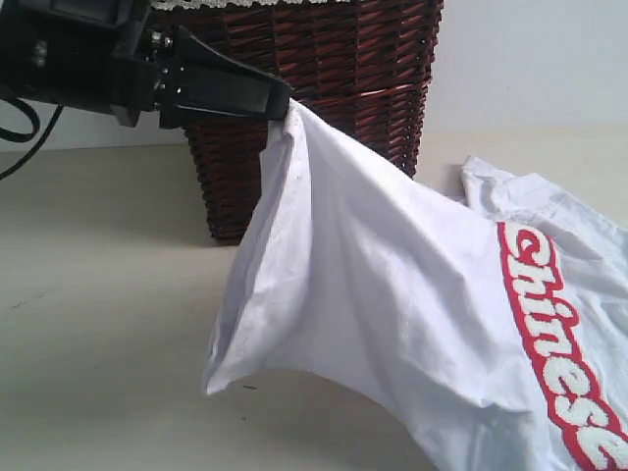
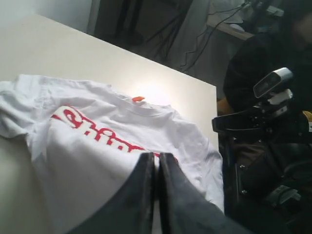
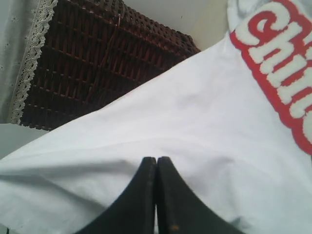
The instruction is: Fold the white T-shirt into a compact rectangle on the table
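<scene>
Exterior view: the left claw (image 1: 280, 103) is reaching in from the left side, up off the worktop (image 1: 98, 294), and is pinching an edge of the white T-shirt (image 1: 392, 294), jaws closed tight on the cloth. The pinched edge is hanging in the air in front of the dark wicker basket (image 1: 343, 78), near the height of its upper part, and the cloth is sloping down from it to the right. A loose fold (image 1: 240, 324) is drooping below the claw, its low corner either touching the worktop or just above it, can't tell which. The rest of the shirt is lying on the worktop at the right, running out of frame, with the red band (image 1: 554, 353) and its fuzzy white "Chinese" lettering facing up. Basket is standing upright on the worktop behind the shirt. Left wrist view: the two black fingers (image 2: 141, 195) are pressing together, shirt is spreading out past them, front up, neckline (image 2: 141, 108) on the far side with a small orange tag (image 2: 138, 99) in it, one sleeve (image 2: 12, 109) lying flat on the worktop. Right wrist view: the right claw (image 3: 156, 161) is sitting fully closed over white cloth, basket and its lace trim (image 3: 31, 63) showing beyond, the red lettering showing at one side; can't tell whether any cloth is caught between its tips.
</scene>
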Robot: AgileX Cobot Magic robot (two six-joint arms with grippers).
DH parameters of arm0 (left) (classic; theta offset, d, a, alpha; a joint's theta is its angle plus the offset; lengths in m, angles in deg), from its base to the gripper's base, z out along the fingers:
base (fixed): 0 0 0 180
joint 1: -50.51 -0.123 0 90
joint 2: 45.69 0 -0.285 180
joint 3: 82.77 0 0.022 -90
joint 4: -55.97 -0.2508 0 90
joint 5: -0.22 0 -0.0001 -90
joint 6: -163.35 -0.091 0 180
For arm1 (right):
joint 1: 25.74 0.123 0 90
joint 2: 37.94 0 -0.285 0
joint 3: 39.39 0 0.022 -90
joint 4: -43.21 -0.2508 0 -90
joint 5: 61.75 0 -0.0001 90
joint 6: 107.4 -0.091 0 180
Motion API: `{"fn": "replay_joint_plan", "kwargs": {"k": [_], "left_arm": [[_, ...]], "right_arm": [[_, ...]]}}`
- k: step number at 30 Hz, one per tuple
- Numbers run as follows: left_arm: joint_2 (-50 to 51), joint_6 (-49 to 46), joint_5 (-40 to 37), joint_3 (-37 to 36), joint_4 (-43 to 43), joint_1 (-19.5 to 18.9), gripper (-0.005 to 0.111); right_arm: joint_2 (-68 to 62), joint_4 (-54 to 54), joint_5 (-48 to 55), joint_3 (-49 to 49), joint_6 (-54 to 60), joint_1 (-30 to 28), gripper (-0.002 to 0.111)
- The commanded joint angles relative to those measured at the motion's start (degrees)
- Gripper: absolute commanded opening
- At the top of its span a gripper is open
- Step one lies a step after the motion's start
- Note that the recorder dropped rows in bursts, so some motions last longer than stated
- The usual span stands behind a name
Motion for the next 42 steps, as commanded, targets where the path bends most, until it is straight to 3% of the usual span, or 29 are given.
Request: {"fn": "replay_joint_plan", "kwargs": {"k": [1, 4, 10, 11, 13, 19, 21, 23, 25, 26, 28, 29, 33, 38, 40, 42], "left_arm": [[-0.33, -1.47, 0.83, -2.41, 0.76, -0.29, 0.002], [0.95, -2.90, 0.00, -4.70, 0.76, -0.29, 0.016], [2.30, -6.84, -10.56, -8.11, 0.76, -0.29, 0.076], [2.30, -6.84, -11.72, -8.36, 0.76, -0.29, 0.078], [2.30, -6.41, -11.28, -8.35, 0.76, -0.29, 0.076], [0.04, -7.91, 1.20, -11.51, 0.76, -1.71, 0.051], [-1.10, -15.31, -0.95, -17.79, 0.76, -1.71, 0.049], [-0.86, -19.82, -2.78, -24.59, 0.76, -1.71, 0.055], [-0.72, -29.86, -11.22, -29.51, 0.76, -1.71, 0.064], [-0.72, -38.06, -22.77, -30.77, 0.76, -1.71, 0.068], [0.03, -40.34, -35.51, -30.13, 0.76, -1.71, 0.069], [1.38, -40.34, -37.56, -29.32, 0.76, -1.71, 0.069], [10.73, -40.02, -36.14, -28.07, 4.96, -1.71, 0.069], [14.97, -41.98, -36.66, -27.19, 6.68, -1.71, 0.068], [15.12, -42.22, -34.94, -27.19, 6.17, -1.71, 0.061], [14.79, -43.52, -32.52, -27.19, 6.75, -1.71, 0.046]], "right_arm": [[0.34, 0.00, -0.64, -0.29, 0.22, 0.03, 0.000], [0.34, 0.00, -0.64, -0.29, 0.22, 0.03, 0.000], [0.34, 0.00, -0.64, -0.29, 0.22, 0.03, 0.000], [0.34, 0.00, -0.64, -0.29, 0.22, 0.03, 0.000], [0.34, 0.00, -0.64, -0.29, 0.22, 0.03, 0.000], [0.34, 0.00, -0.64, -0.29, 0.22, 0.03, 0.000], [0.34, 0.00, -0.64, -0.29, 0.22, 0.03, 0.000], [0.34, 0.00, -0.64, -0.29, 0.22, 0.03, 0.000], [0.34, 0.00, -0.64, -0.29, 0.22, 0.03, 0.000], [0.34, 0.00, -0.64, -0.29, 0.22, 0.03, 0.000], [0.34, 0.00, -0.64, -0.29, 0.22, 0.03, 0.000], [0.34, 0.00, -0.64, -0.29, 0.22, 0.03, 0.000], [0.34, 0.00, -0.64, -0.29, 0.22, 0.03, 0.000], [0.34, 0.00, -0.64, -0.29, 0.22, 0.03, 0.000], [0.34, 0.00, -0.64, -0.29, 0.22, 0.03, 0.000], [0.34, 0.00, -0.64, -0.29, 0.22, 0.03, 0.000]]}}
